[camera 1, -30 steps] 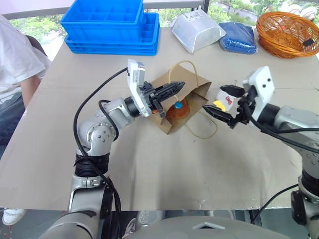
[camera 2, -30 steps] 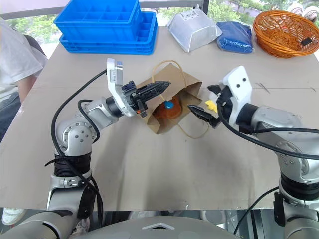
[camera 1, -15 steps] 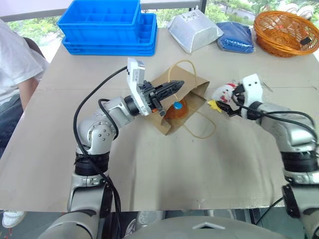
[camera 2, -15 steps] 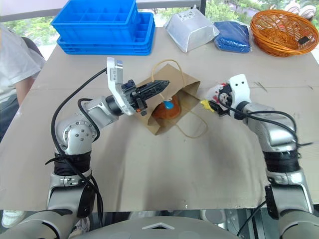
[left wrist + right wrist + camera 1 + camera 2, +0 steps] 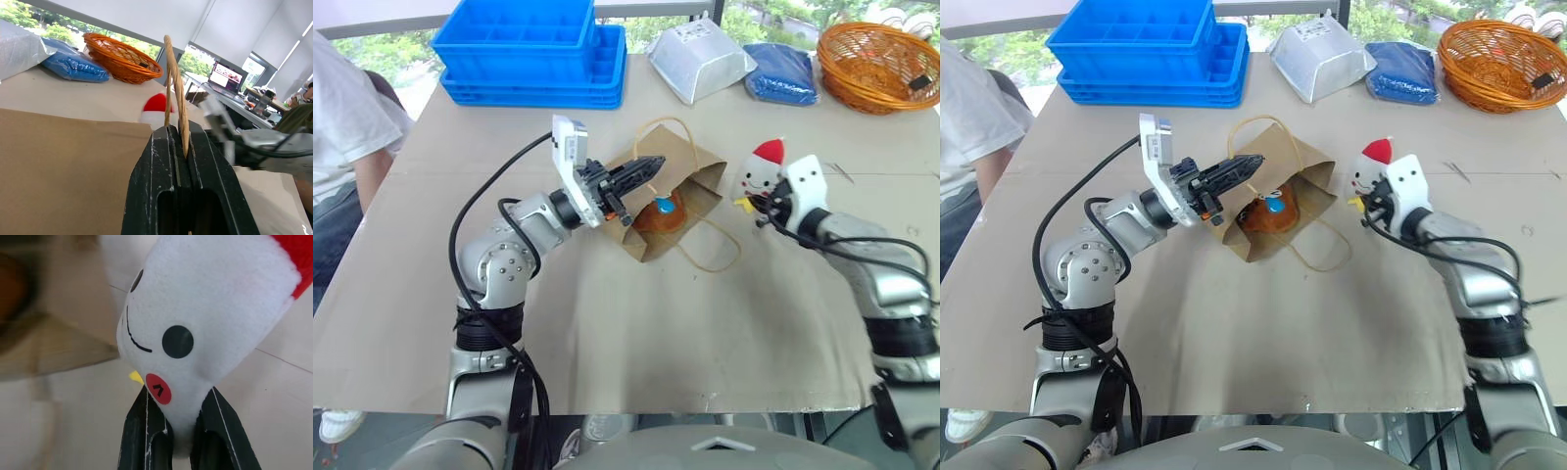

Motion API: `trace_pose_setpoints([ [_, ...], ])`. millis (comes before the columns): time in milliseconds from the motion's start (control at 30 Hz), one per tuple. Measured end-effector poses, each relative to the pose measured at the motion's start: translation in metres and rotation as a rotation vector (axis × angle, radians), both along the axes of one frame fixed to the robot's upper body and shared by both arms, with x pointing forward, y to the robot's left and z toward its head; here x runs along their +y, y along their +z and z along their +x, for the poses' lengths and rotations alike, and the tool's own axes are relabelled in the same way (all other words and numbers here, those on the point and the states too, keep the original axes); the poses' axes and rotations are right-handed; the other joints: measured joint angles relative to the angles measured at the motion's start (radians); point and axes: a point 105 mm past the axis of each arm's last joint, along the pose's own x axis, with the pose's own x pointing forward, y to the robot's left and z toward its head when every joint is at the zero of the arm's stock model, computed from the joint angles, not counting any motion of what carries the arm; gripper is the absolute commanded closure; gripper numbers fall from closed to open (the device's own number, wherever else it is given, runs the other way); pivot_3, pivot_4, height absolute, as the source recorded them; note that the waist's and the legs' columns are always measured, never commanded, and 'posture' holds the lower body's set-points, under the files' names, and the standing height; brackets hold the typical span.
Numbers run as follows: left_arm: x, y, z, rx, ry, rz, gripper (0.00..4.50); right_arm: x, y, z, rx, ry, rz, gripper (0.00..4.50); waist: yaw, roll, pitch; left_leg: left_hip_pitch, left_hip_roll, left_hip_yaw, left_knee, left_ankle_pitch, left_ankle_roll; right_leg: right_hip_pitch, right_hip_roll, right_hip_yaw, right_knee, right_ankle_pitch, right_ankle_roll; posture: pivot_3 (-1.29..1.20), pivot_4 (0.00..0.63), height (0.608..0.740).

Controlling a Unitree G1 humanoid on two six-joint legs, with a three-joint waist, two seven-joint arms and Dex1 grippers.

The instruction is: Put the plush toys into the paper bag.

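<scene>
The right gripper [image 5: 182,431] has just clenched on the white toy [image 5: 760,174], right of the bag [image 5: 677,201]; bagging comes next. The left gripper [image 5: 177,147] pinches the bag's handle [image 5: 172,78].

Bright window daylight; soft shadows; wrist backgrounds blurred

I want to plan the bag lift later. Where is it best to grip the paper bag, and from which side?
Probably by a cord handle: the left gripper is shut on the upper loop of the paper bag, coming from the robot's left. The bag is open with the brown plush toy in its mouth; the lower loop lies free on the table.
</scene>
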Motion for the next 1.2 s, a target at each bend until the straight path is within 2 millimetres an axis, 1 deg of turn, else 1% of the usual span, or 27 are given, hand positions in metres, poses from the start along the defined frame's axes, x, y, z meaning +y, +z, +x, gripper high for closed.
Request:
trace_pose_setpoints([
  [33, 0.002, 0.001, 0.0, -0.001, 0.005, -0.002, 4.5, 0.002, 0.003, -0.009, 0.01, 0.038, -0.001, 4.43, 0.0, 0.0, 0.0, 0.0, 0.0, 0.0, 0.0, -0.001, 0.002, 0.0, 0.0, 0.0, 0.0, 0.0, 0.0, 0.0, 0.15, 0.74],
  [67, 0.001, 0.002, 0.0, -0.005, 0.001, -0.004, 4.5, 0.007, 0.006, -0.023, 0.03, 0.103, -0.022, 4.43, -0.002, 0.0, 0.0, 0.0, 0.0, 0.0, 0.0, -0.002, 0.003, 0.0, 0.0, 0.0, 0.0, 0.0, 0.0, 0.0, 0.15, 0.74],
  [133, 0.0, 0.005, 0.001, -0.011, -0.003, -0.007, 4.5, 0.015, 0.01, -0.034, 0.049, 0.168, -0.034, 4.43, -0.007, 0.0, 0.0, 0.001, 0.001, 0.001, 0.0, -0.002, 0.003, 0.001, 0.001, 0.0, 0.0, 0.0, 0.0, 0.0, 0.15, 0.74],
  [200, -0.001, 0.012, 0.003, -0.026, -0.017, -0.018, 4.5, 0.038, 0.02, -0.04, 0.059, 0.262, -0.039, 4.43, -0.014, 0.0, 0.0, 0.003, 0.002, 0.002, 0.0, -0.002, 0.003, 0.001, 0.003, 0.002, 0.0, 0.0, 0.0, 0.0, 0.15, 0.74],
  [233, -0.001, 0.014, 0.002, -0.033, -0.021, -0.022, 4.5, 0.047, 0.022, -0.039, 0.061, 0.284, -0.032, 4.43, -0.016, 0.0, 0.0, 0.003, 0.002, 0.003, 0.0, -0.002, 0.003, 0.001, 0.003, 0.002, 0.0, 0.0, 0.0, 0.0, 0.15, 0.74],
  [267, -0.002, 0.017, 0.001, -0.038, -0.033, -0.031, 4.5, 0.06, 0.024, -0.038, 0.069, 0.314, -0.018, 4.43, -0.017, 0.0, 0.0, 0.004, 0.002, 0.002, 0.0, -0.002, 0.003, 0.002, 0.004, 0.001, 0.001, 0.0, 0.0, 0.0, 0.15, 0.74],
  [300, -0.002, 0.018, 0.001, -0.04, -0.038, -0.034, 4.5, 0.069, 0.023, -0.038, 0.083, 0.336, -0.011, 4.43, -0.016, 0.0, 0.0, 0.004, 0.002, 0.001, 0.0, -0.002, 0.003, 0.002, 0.004, 0.001, 0.001, 0.0, 0.0, 0.0, 0.15, 0.74],
  [333, -0.001, 0.018, 0.001, -0.039, -0.036, -0.035, 4.5, 0.08, 0.017, -0.038, 0.128, 0.366, -0.002, 4.43, -0.014, 0.0, 0.0, 0.003, 0.002, 0.001, 0.0, -0.001, 0.003, 0.002, 0.004, 0.001, 0.001, 0.0, 0.0, 0.0, 0.15, 0.74],
  [400, 0.0, 0.019, 0.0, -0.044, -0.036, -0.033, 4.5, 0.092, 0.002, -0.037, 0.214, 0.399, -0.004, 4.43, -0.009, 0.0, 0.0, 0.003, 0.002, 0.001, 0.0, 0.001, -0.001, 0.001, 0.003, 0.001, 0.001, 0.0, 0.0, 0.0, 0.15, 0.74],
  [467, 0.002, 0.022, -0.001, -0.052, -0.036, -0.037, 4.5, 0.097, -0.01, -0.033, 0.277, 0.414, -0.027, 4.43, -0.005, 0.0, 0.0, 0.001, 0.0, 0.001, 0.0, 0.001, -0.001, 0.0, 0.001, 0.001, 0.0, 0.0, 0.0, 0.0, 0.15, 0.74],
  [500, 0.003, 0.023, -0.003, -0.059, -0.041, -0.033, 4.5, 0.101, -0.011, -0.029, 0.296, 0.422, -0.018, 4.43, -0.005, -0.001, 0.0, 0.0, 0.0, 0.001, 0.0, 0.001, -0.001, 0.0, 0.001, 0.001, 0.0, 0.0, 0.0, 0.0, 0.15, 0.74],
  [600, -0.003, 0.02, -0.017, -0.078, -0.093, 0.001, 4.5, 0.113, -0.001, -0.012, 0.313, 0.464, -0.001, 4.43, -0.006, -0.001, 0.0, 0.0, 0.0, 0.001, 0.0, 0.001, -0.001, -0.001, 0.0, 0.002, 0.0, 0.0, 0.0, 0.0, 0.15, 0.74],
  [667, -0.005, 0.008, -0.024, -0.055, -0.113, 0.026, 4.5, 0.117, 0.003, -0.005, 0.322, 0.494, 0.007, 4.43, -0.004, -0.001, 0.0, 0.0, 0.0, -0.001, 0.0, 0.001, -0.001, -0.001, 0.0, 0.0, 0.0, 0.0, 0.0, 0.0, 0.15, 0.74],
  [733, -0.004, 0.007, -0.024, -0.053, -0.108, 0.028, 4.5, 0.12, 0.002, -0.004, 0.335, 0.507, 0.017, 4.43, -0.003, -0.001, 0.0, 0.0, 0.0, -0.001, 0.0, 0.001, -0.001, -0.001, 0.001, 0.0, 0.0, 0.0, 0.0, 0.0, 0.15, 0.74],
  [767, -0.004, 0.005, -0.026, -0.053, -0.105, 0.034, 4.5, 0.13, 0.002, -0.003, 0.361, 0.541, 0.037, 4.43, -0.007, -0.001, 0.0, 0.0, 0.0, 0.0, 0.0, 0.001, -0.001, -0.001, 0.001, 0.0, 0.0, 0.0, 0.0, 0.0, 0.15, 0.74],
  [900, -0.005, 0.004, -0.03, -0.057, -0.108, 0.039, 4.5, 0.148, 0.01, -0.006, 0.371, 0.628, 0.074, 4.43, -0.008, -0.001, 0.0, 0.0, 0.001, -0.001, 0.0, 0.001, -0.001, -0.001, 0.001, 0.0, 0.0, 0.0, 0.0, 0.0, 0.15, 0.74],
  [967, -0.004, 0.002, -0.032, -0.056, -0.102, 0.043, 4.5, 0.15, 0.009, -0.01, 0.367, 0.674, 0.058, 4.43, -0.006, -0.001, 0.0, 0.0, 0.001, -0.001, 0.0, 0.001, -0.001, -0.001, 0.0, 0.0, 0.0, 0.0, 0.0, 0.0, 0.15, 0.74],
  [1033, -0.002, 0.001, -0.032, -0.055, -0.089, 0.05, 4.5, 0.149, 0.006, -0.012, 0.369, 0.698, 0.033, 4.43, -0.003, -0.001, 0.0, 0.0, 0.0, -0.001, 0.0, 0.001, -0.001, -0.001, 0.0, 0.0, 0.0, 0.0, 0.0, 0.0, 0.15, 0.74],
  [1167, 0.004, 0.004, -0.029, -0.076, -0.058, 0.065, 4.5, 0.126, 0.002, -0.02, 0.314, 0.753, -0.119, 4.43, -0.002, -0.001, 0.0, -0.001, -0.001, -0.001, 0.0, 0.001, -0.001, -0.001, -0.002, -0.001, 0.0, 0.0, 0.0, 0.0, 0.15, 0.74],
  [1200, 0.006, 0.006, -0.029, -0.085, -0.051, 0.066, 4.5, 0.124, 0.002, -0.021, 0.31, 0.76, -0.13, 4.43, -0.003, -0.001, 0.0, 0.0, -0.001, -0.001, 0.0, 0.001, -0.001, -0.001, -0.002, -0.001, 0.0, 0.0, 0.0, 0.0, 0.15, 0.74],
])
